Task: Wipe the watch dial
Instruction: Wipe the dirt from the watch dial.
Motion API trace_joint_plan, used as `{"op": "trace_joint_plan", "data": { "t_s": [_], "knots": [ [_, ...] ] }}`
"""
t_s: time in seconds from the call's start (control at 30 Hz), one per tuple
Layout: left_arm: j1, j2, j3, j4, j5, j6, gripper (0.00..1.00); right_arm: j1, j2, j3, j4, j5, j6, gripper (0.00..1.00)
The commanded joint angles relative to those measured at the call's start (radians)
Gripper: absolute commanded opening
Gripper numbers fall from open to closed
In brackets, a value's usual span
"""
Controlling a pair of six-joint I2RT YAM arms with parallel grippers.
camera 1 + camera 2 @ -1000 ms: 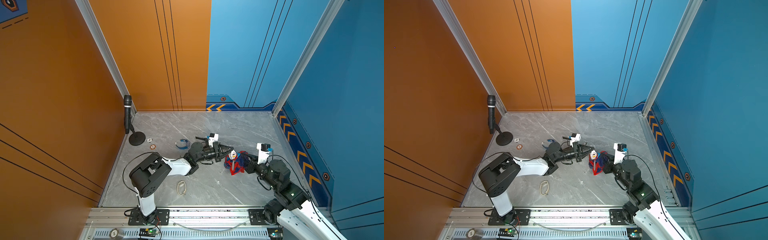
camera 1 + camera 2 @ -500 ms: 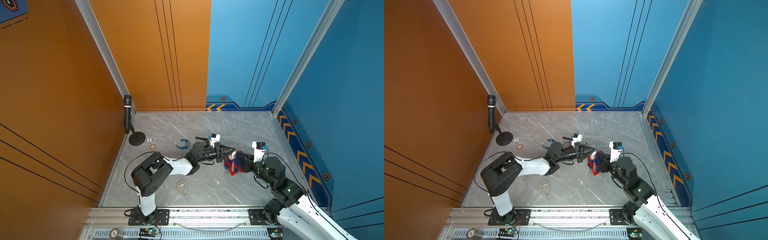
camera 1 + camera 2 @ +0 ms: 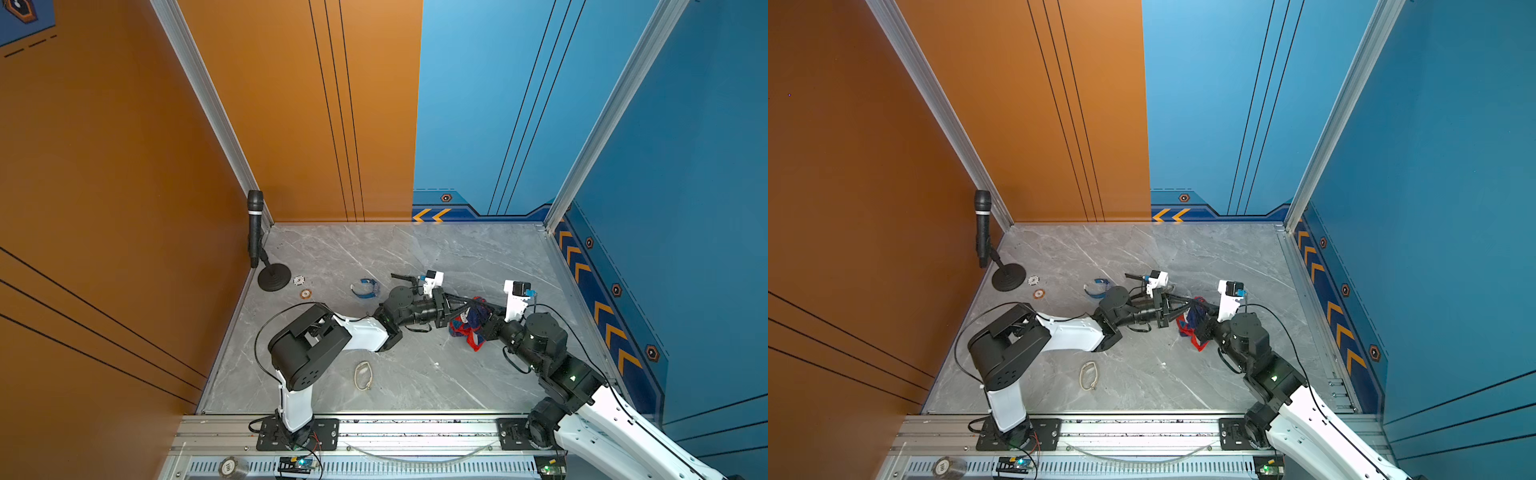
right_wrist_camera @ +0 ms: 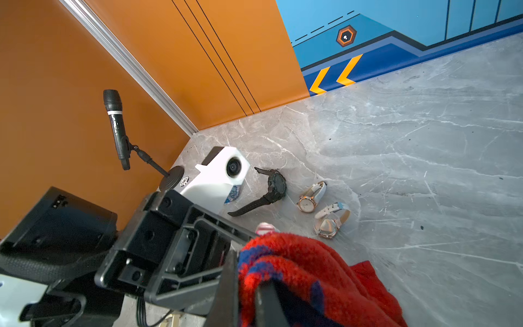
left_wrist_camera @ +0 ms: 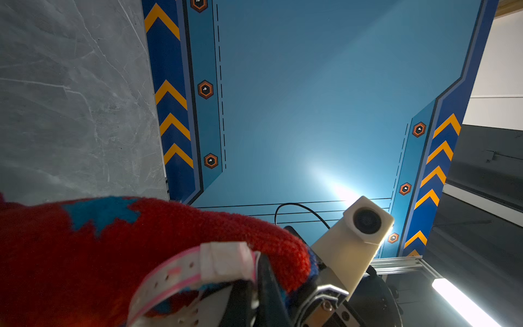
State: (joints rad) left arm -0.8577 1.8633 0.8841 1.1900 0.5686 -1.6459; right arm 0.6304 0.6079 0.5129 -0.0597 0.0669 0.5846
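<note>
Wrist views: left end effector (image 5: pixel 256 286) pinches watch strap (image 5: pixel 181 273), right end effector (image 4: pixel 246 291) grips cloth (image 4: pixel 311 271).

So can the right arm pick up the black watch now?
Probably not yet. The right gripper is shut on the red-and-blue cloth, so its jaws are busy, and the left gripper sits close beside its way to the black watch.

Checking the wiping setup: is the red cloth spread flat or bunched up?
Bunched up. In the right wrist view the cloth is crumpled in folds around the shut right tool, not laid flat on the table.
</note>
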Motion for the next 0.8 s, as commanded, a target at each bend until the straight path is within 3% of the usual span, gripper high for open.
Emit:
{"op": "trace_joint_plan", "data": {
  "t_s": [0.0,0.17,0.43,0.67,0.77],
  "knots": [
    [-0.023,0.022,0.006,0.019,0.008,0.024,0.00,0.004,-0.027,0.012,0.083,0.035,0.021,0.00],
    [-0.027,0.025,0.010,0.023,0.009,0.024,0.00,-0.023,-0.053,0.013,0.055,0.036,0.014,0.00],
    [0.036,-0.078,-0.033,-0.024,0.030,0.041,0.00,-0.064,-0.120,0.041,-0.208,0.092,-0.115,0.00],
    [0.046,-0.087,-0.012,-0.074,0.048,0.060,0.00,-0.055,-0.128,0.007,-0.141,-0.104,-0.190,0.00],
    [0.039,-0.072,-0.001,-0.072,0.047,0.059,0.00,-0.041,-0.108,0.008,-0.110,-0.124,-0.204,0.00]
  ]
}}
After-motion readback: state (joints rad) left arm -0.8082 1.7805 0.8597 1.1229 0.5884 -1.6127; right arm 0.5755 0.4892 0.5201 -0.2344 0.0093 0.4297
